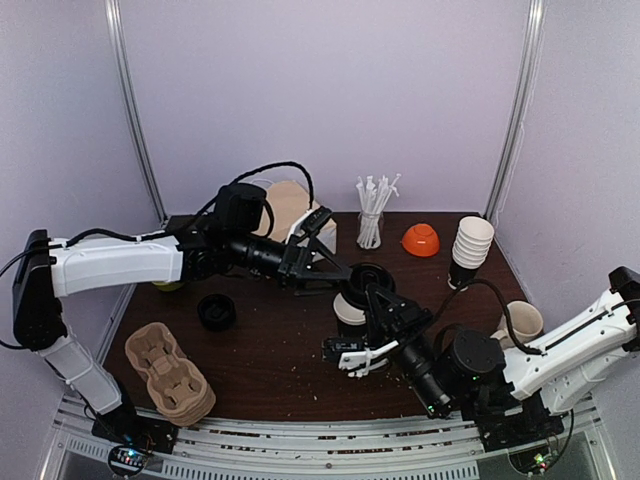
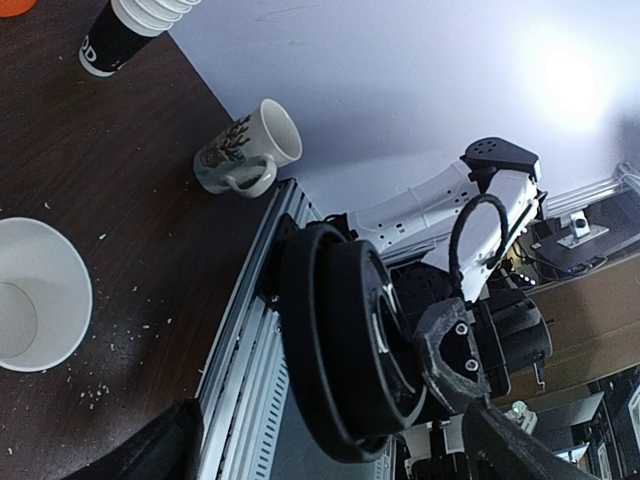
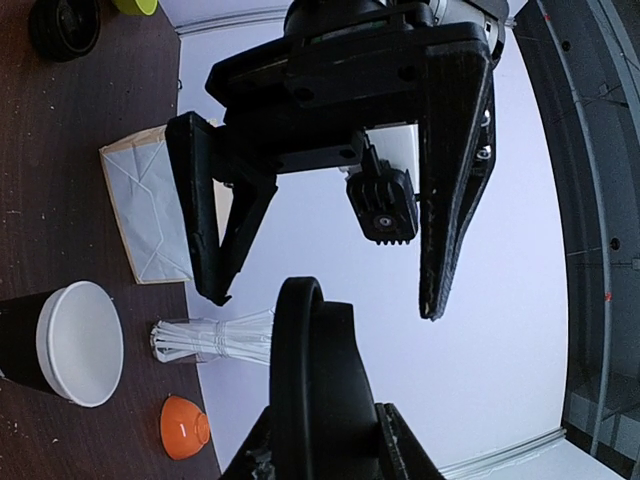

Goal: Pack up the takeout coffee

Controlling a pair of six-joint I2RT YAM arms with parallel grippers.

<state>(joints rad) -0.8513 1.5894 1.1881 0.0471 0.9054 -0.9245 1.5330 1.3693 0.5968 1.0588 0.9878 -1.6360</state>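
A loose black lid is held above the middle of the table, tilted. My right gripper (image 1: 383, 312) is shut on it; in the right wrist view the lid (image 3: 320, 370) rises from between that gripper's (image 3: 325, 445) fingers. My left gripper (image 1: 346, 274) reaches in from the left and is open, one finger on each side of the lid, not touching it. In the left wrist view the lid (image 2: 340, 330) fills the gap of the left gripper (image 2: 332, 418). The right wrist view shows the left gripper (image 3: 322, 300) spread over the lid.
An open white-lined paper cup (image 1: 350, 308) stands just below the held lid. Behind are a paper bag (image 1: 290, 210), straws (image 1: 372, 215), an orange bowl (image 1: 421, 239) and stacked cups (image 1: 472, 245). A mug (image 1: 522, 322) lies right; a pulp carrier (image 1: 170, 375) and a black lid (image 1: 216, 312) sit left.
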